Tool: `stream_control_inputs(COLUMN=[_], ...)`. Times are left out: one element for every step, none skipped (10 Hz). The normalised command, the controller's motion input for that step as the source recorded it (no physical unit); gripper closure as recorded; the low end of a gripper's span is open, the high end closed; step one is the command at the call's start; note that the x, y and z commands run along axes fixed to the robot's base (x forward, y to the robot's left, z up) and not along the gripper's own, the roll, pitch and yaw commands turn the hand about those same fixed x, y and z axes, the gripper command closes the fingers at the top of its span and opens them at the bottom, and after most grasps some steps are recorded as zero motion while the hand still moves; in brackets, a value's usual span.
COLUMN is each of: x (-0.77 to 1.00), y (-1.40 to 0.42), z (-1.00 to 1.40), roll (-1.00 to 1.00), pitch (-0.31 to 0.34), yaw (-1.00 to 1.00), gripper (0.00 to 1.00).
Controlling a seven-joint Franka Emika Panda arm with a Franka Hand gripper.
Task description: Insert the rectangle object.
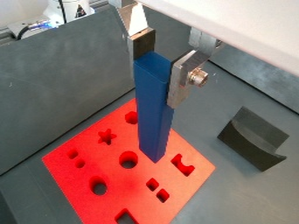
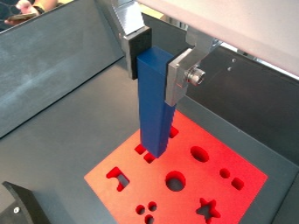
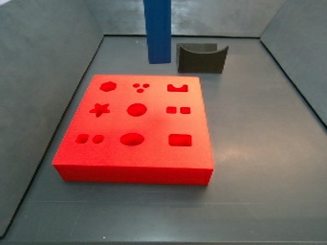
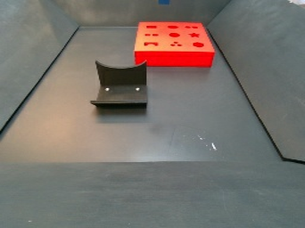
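My gripper [image 1: 163, 68] is shut on the rectangle object [image 1: 153, 109], a tall blue bar that hangs upright from the fingers in both wrist views [image 2: 156, 101]. Dark pads press its upper end from two sides. Its lower end hovers above the red board [image 1: 87, 182], which has several shaped holes: star, circles, squares and a notched slot. In a side view the blue bar [image 3: 156, 31] hangs down from the frame's upper edge, above the far side of the red board [image 3: 134, 158]; the gripper itself is cut off there. In a side view from farther away the red board [image 4: 174, 57] shows, with only a bit of the blue bar at the top edge.
A dark grey block with a curved notch [image 3: 202, 57] stands on the floor beyond the board, also seen in a side view [image 4: 119, 85] and in a wrist view [image 1: 253, 137]. Grey walls enclose the dark floor [image 4: 155, 151].
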Motion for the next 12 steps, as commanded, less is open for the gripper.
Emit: stream_control_inputs(x=[0.0, 0.7, 0.88, 0.93, 0.92, 0.95, 0.96, 0.96, 0.97, 0.96, 0.06, -0.01], y=[0.0, -0.58, -0.6, -0.61, -0.53, -0.45, -0.33, -0.33, -0.31, -0.29, 0.01, -0.05], z=[-0.01, -0.12, -0.07, -0.08, -0.31, -0.61, -0.75, -0.75, -0.73, -0.24, 0.0, -0.1], roll=[-0.01, 0.04, 0.0, 0.0, 0.02, 0.11, 0.1, 0.1, 0.08, 0.03, 0.0, 0.0], pitch=[0.0, 0.0, 0.0, 0.0, -0.009, -0.05, -0.061, -0.061, -0.06, 0.0, 0.003, 0.0], yaw=[0.0, -0.17, -0.06, -0.04, -0.07, -0.06, -0.03, -0.03, -0.02, -0.01, 0.0, 0.0], gripper=[1.0, 1.0, 1.0, 1.0, 1.0, 1.0, 1.0, 1.0, 1.0, 1.0, 1.0, 1.0])
